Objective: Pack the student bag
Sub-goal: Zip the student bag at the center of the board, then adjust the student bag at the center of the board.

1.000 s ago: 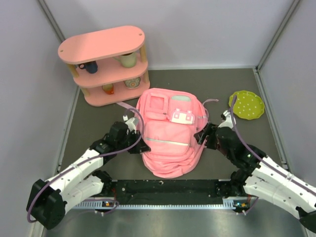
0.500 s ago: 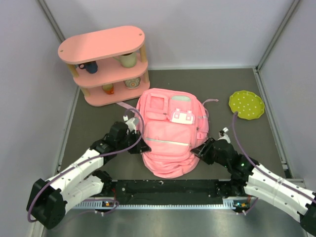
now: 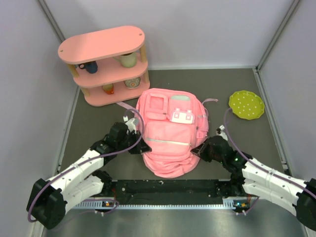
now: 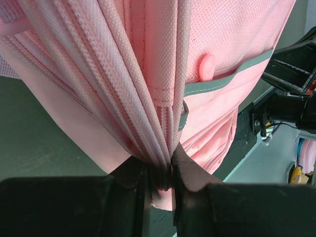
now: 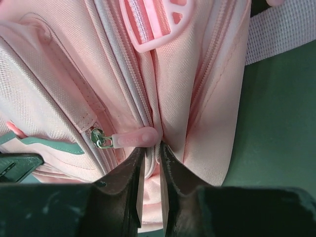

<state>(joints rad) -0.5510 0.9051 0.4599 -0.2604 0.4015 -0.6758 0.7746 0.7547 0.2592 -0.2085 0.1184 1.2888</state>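
Left gripper [image 4: 159, 170] pinches a fold of the student bag [image 3: 170, 138], centre frame. Right gripper [image 5: 152, 155], nearly closed, seemingly nips its side seam. Both arms [image 3: 84, 170] lie low, angled inward.

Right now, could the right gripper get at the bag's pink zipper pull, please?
Probably yes: on the student bag, the zipper pull lies just at the right gripper, with nothing between.

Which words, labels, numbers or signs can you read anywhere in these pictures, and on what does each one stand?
None can be read.
The white-and-pink patch on the student bag shows no legible writing.
The patterned cup on the pink shelf is too small to tell.
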